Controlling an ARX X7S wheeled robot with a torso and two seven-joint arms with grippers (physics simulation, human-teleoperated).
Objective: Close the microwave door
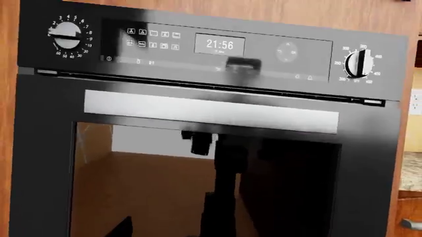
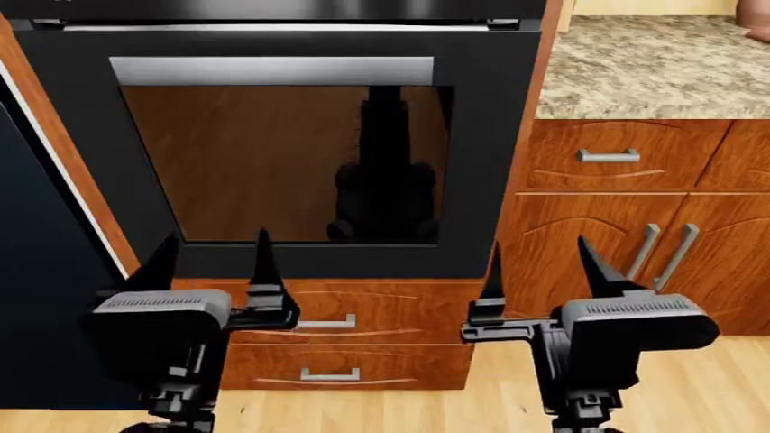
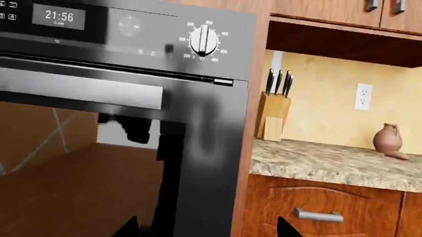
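1. Although the task named a microwave door, I could not pick out a microwave. The only appliance in the head view was a black built-in oven (image 2: 481, 135), filling the upper left and centre of the frame.
2. Its glass-fronted door (image 2: 475, 207) sat flush under the control panel (image 1: 218, 47), with only a thin seam showing between them, so I judged it already shut or very nearly so.
3. A dark panel (image 2: 36, 271) ran down the left edge of the head view; I could not tell what it was.
4. My left gripper (image 2: 215, 271) and right gripper (image 2: 544, 275) hung low in the frame with their jaws spread and nothing between them. Both were in front of the wooden drawers (image 2: 361, 320) and clear of the door.
5. I expected the door to handle as a rigid, fairly heavy hinged slab with a slick glass pane. A flat push on the metal frame or the silver handle bar (image 2: 270, 70) seemed safer than pressing on the glass.
6. The door faced straight out toward me. The handle's long axis ran level from left to right across the upper part of the frame.
7. I could not see which edge carried the hinge.
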